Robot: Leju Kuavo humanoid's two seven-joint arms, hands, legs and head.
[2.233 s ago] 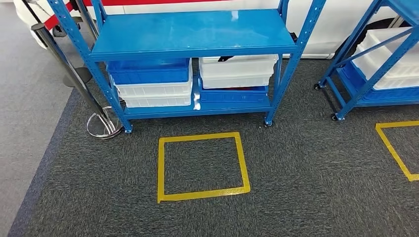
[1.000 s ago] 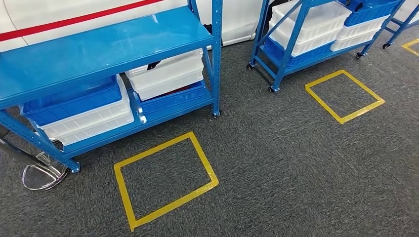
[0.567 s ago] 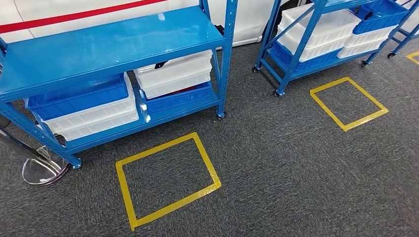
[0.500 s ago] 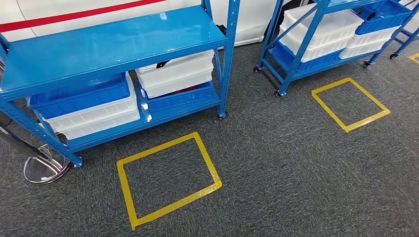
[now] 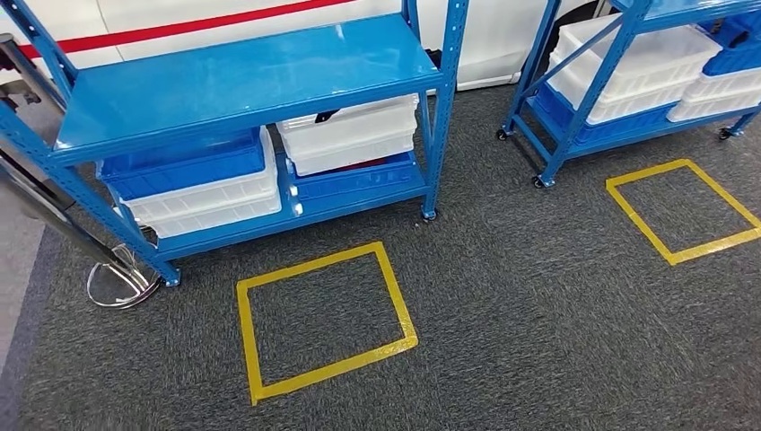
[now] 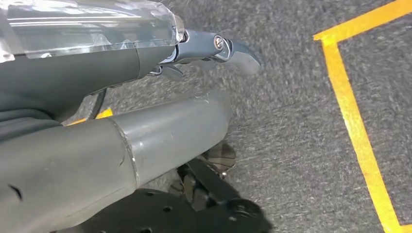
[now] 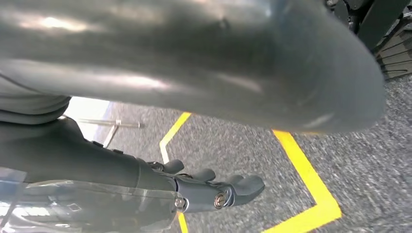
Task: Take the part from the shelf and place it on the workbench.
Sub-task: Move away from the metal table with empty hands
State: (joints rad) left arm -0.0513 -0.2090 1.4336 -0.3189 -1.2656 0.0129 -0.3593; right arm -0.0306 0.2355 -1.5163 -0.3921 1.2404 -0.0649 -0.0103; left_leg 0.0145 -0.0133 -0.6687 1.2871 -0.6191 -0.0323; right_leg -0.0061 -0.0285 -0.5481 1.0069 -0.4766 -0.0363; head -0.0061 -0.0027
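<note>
From up at its head, the robot looks down on a blue shelf (image 5: 251, 81) on grey carpet, a yellow taped square (image 5: 325, 319) on the floor just before it. Stacked blue and white bins (image 5: 193, 180) sit on the lower level; a dark thing peeks over the rim of the white bin (image 5: 350, 130), perhaps the part, though I cannot tell. A second rack (image 5: 646, 63) stands to the right.

Down at the left wrist, the left hand (image 6: 214, 51) hangs over the carpet, fingers loosely curled, holding nothing.

At the right wrist, the right hand (image 7: 214, 191) hangs likewise, empty, its fingers slightly bent.

Stopping short of the square could leave the lower level out of reach; a misjudged reach might strike the top board.
</note>
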